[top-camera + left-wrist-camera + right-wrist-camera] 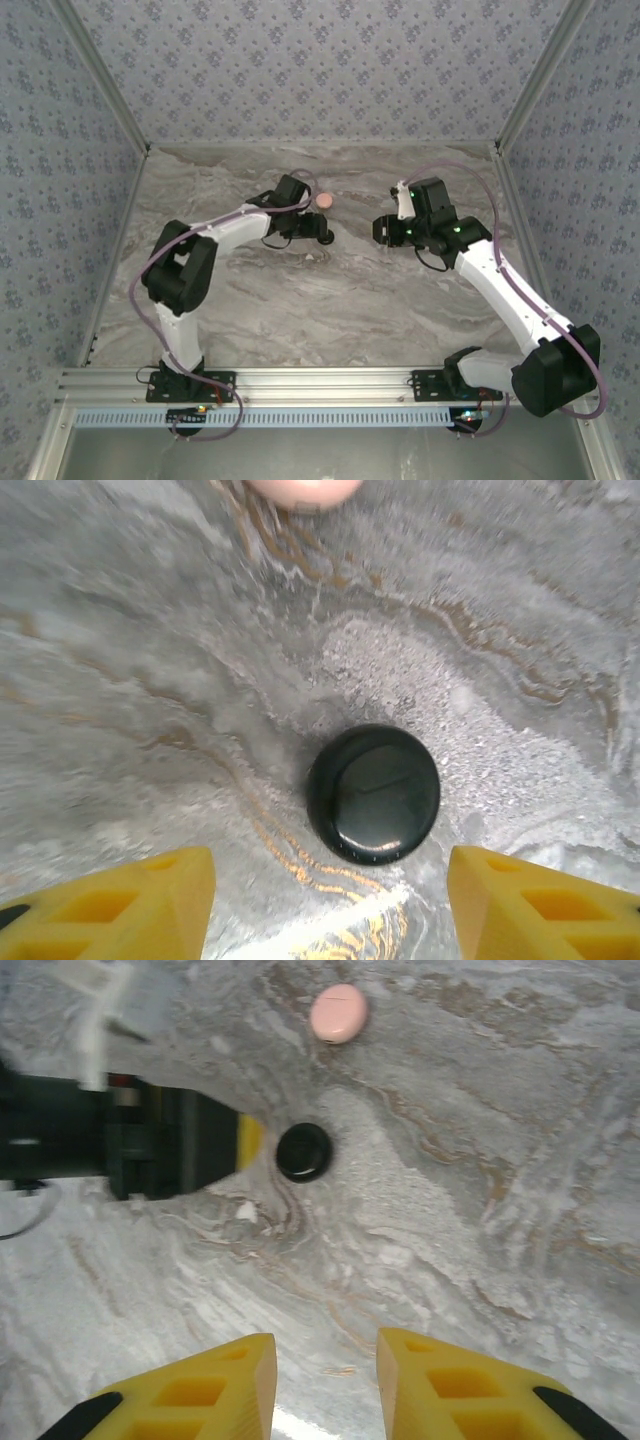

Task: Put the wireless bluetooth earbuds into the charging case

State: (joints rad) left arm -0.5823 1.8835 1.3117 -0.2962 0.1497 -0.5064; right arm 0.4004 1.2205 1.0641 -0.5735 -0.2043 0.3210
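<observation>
Left gripper point(330, 905) is wide apart and empty, with the round black disc point(373, 793) just beside its fingertips; right gripper point(327, 1385) is slightly apart, empty.

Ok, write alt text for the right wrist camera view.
A round black disc lies on the marble table, with the yellow tip of the left claw just beside it. A pink oval object lies beyond; the right claw stands open and empty at the bottom edge.

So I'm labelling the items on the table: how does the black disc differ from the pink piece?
The black disc is round and glossy dark; the pink piece is oval and pale. The black disc lies just ahead of the left claw; the pink piece lies farther off. Both rest flat on the table, ungripped.
</observation>
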